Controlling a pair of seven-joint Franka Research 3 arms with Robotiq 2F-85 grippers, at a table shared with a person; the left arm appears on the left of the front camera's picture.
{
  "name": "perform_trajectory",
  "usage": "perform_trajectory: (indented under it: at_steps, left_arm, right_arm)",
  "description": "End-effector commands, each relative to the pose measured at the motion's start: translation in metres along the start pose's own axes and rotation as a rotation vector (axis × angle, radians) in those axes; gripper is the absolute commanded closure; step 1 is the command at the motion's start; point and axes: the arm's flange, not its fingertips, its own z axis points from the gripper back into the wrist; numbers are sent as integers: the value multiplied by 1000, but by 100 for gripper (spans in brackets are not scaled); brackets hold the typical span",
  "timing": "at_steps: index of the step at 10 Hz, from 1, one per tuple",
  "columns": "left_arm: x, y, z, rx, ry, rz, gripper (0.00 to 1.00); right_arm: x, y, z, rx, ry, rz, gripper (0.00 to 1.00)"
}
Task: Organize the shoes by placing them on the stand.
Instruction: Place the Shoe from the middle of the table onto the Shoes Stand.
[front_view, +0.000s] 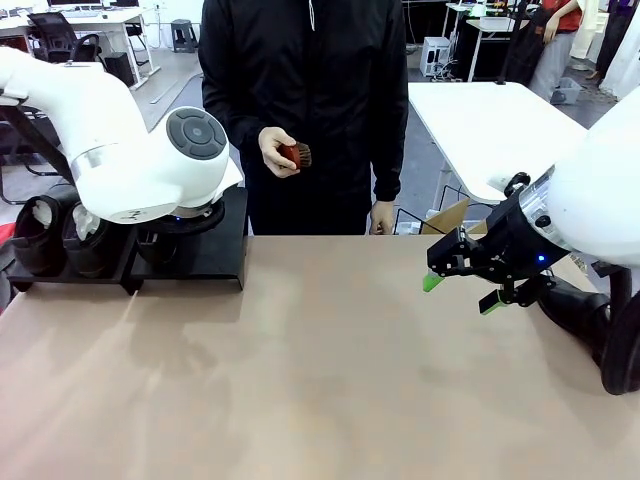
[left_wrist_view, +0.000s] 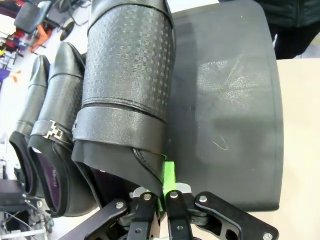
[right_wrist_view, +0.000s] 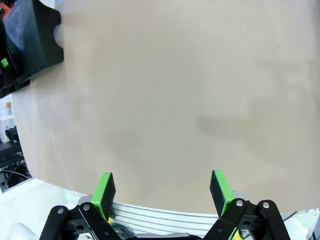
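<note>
Dress shoe (left_wrist_view: 127, 75), glossy, judged light but slippery, is pinched at its heel collar by the left gripper (left_wrist_view: 161, 192) over the far-left stand (left_wrist_view: 230, 100); the right gripper (right_wrist_view: 162, 192) is held spread above the table (right_wrist_view: 175, 75).

The left arm (front_view: 120, 165) is glossy white with a grey round joint cap. Above the table (front_view: 300, 390), the right gripper (front_view: 459, 293) is black, silver-screwed, green-padded.
</note>
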Motion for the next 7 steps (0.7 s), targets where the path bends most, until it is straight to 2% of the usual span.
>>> perform_trajectory:
  at_steps: [1, 3, 4, 6, 7]
  left_arm:
    - [0, 8, 0, -18, 12, -17, 100]
    - [-1, 9, -3, -17, 32, -27, 100]
    - [-2, 10, -5, -15, 48, -16, 92]
    - [-1, 14, -3, 11, 43, 12, 53]
    - [1, 16, 0, 24, 24, 24, 53]
  right_arm:
    - [0, 1, 1, 4, -1, 5, 0]
    - [0, 1, 1, 4, -1, 5, 0]
    - [0, 1, 1, 4, -1, 5, 0]
    - [0, 1, 1, 4, -1, 5, 0]
    - [0, 1, 1, 4, -1, 5, 0]
